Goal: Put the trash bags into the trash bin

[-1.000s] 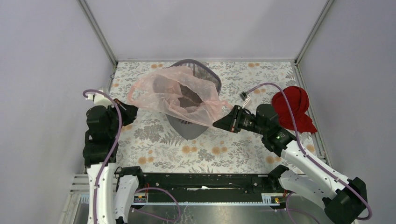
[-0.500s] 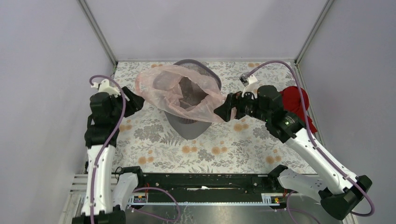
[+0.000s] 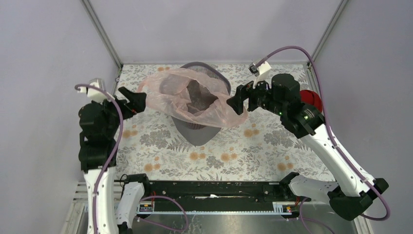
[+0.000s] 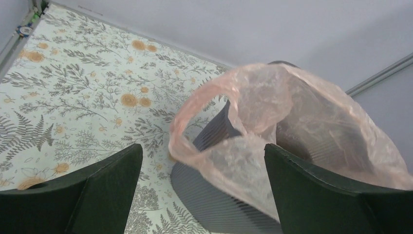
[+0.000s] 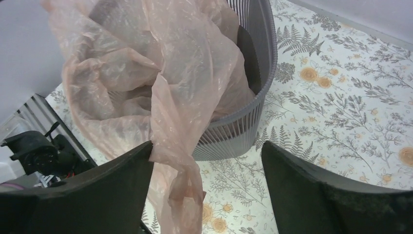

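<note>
The pale-pink trash bag [image 3: 221, 114] lies draped over the mouth of the dark-grey mesh trash bin [image 3: 197, 134], its middle sagging inside. My left gripper [image 3: 134, 100] hovers open just left of the bag. In the left wrist view the bag's handle loop [image 4: 195, 122] hangs free ahead of the left gripper [image 4: 202, 161], in front of the bin [image 4: 219, 200]. My right gripper [image 3: 234, 101] stands open at the bag's right edge. In the right wrist view a twisted strand of bag [image 5: 180, 161] hangs against the left finger [image 5: 107, 190] of that gripper [image 5: 207, 148], unpinched, beside the bin [image 5: 263, 58].
A red cloth bundle [image 3: 311, 97] lies at the right of the floral tabletop [image 3: 243, 151], mostly hidden behind my right arm. Grey walls close in the back and both sides. A black rail [image 3: 209, 190] runs along the near edge between the arm bases.
Both grippers opened and let go of the bag. The left arm rose, the right arm rose and pulled away to the right, and the bag settled onto the bin.
</note>
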`<move>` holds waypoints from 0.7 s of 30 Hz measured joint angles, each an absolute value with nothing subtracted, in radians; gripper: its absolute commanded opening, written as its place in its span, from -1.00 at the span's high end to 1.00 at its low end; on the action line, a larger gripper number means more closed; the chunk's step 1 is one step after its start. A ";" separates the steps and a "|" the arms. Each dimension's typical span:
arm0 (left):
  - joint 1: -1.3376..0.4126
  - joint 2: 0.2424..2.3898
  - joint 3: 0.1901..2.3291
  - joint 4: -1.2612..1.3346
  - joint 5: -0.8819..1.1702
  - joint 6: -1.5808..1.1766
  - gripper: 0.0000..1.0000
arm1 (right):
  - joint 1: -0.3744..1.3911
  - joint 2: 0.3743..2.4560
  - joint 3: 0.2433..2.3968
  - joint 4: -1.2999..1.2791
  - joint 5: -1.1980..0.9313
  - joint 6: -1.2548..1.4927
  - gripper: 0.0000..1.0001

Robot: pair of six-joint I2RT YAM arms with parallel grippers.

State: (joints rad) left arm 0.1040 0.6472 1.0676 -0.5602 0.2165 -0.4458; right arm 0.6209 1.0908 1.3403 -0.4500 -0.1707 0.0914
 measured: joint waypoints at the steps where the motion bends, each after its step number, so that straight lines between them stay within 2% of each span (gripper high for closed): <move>1: 0.104 0.692 1.084 -0.545 0.216 -0.454 -0.93 | 0.621 1.102 1.343 -0.448 -0.167 0.093 -0.42; 6: 0.104 0.831 1.096 -0.511 0.221 -0.478 -0.65 | 0.621 1.169 1.343 -0.430 -0.152 0.130 0.21; 9: 0.104 0.929 1.112 -0.506 0.242 -0.489 -0.29 | 0.621 1.185 1.343 -0.414 -0.121 0.147 0.68; 11: 0.104 0.987 1.121 -0.499 0.262 -0.493 -0.15 | 0.619 1.187 1.343 -0.397 -0.096 0.153 0.94; 12: 0.104 1.003 1.123 -0.498 0.268 -0.498 -0.05 | 0.618 1.187 1.344 -0.390 -0.086 0.157 1.00; 14: 0.104 1.029 1.126 -0.497 0.279 -0.501 0.09 | 0.614 1.190 1.343 -0.373 -0.063 0.162 1.00; 21: 0.104 1.078 1.185 -0.467 0.284 -0.506 0.18 | 0.585 1.216 1.334 -0.296 0.041 0.170 1.00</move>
State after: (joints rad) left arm 0.1040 1.0782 1.1847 -0.4671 0.2844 -0.5064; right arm 0.5854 1.2163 1.3342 -0.2958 0.0410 0.1696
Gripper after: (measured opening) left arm 0.435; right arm 0.011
